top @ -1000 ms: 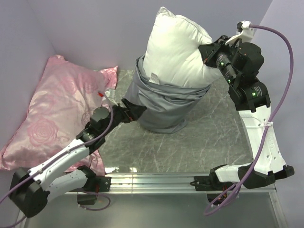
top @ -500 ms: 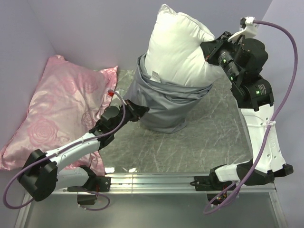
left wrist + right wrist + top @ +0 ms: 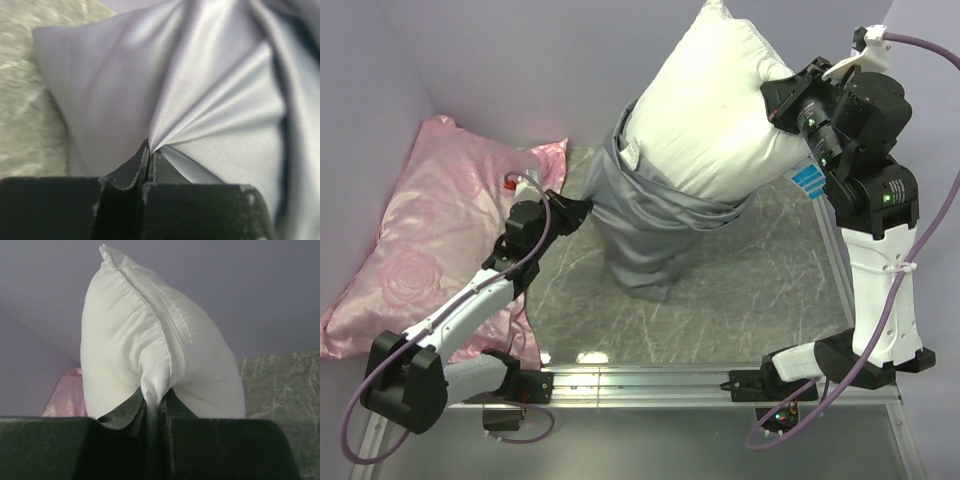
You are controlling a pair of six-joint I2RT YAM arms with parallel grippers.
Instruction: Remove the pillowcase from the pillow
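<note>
**K:** Status on the strip?

**Me:** Nearest first. Left claw is pressed together on a fold of the pillowcase, low and to the left of the pillow. Creases fan straight out of the pinch, so I read that grip as solid.

**K:** Where's the case sitting?

**Me:** It's bunched round the pillow's lower end, and its slack bottom sags onto the counter below the pillow. Most of the pillow is bare white, tilted up and away above the case.

**K:** Far side?

**Me:** Right claw is pinching the pillow's piped seam on its right edge and holding it up.

**K:** Handling?

**Me:** The case is thin, sheeny and limp. My call is that it slides off easily, but it can also slip out of a shallow bite, so I'd take a deep fold near the open hem. The pillow looks light and squashy, and the piping is the only firm hold on it. The pink satin pillow lies well left of the pillow and isn't involved.
</note>
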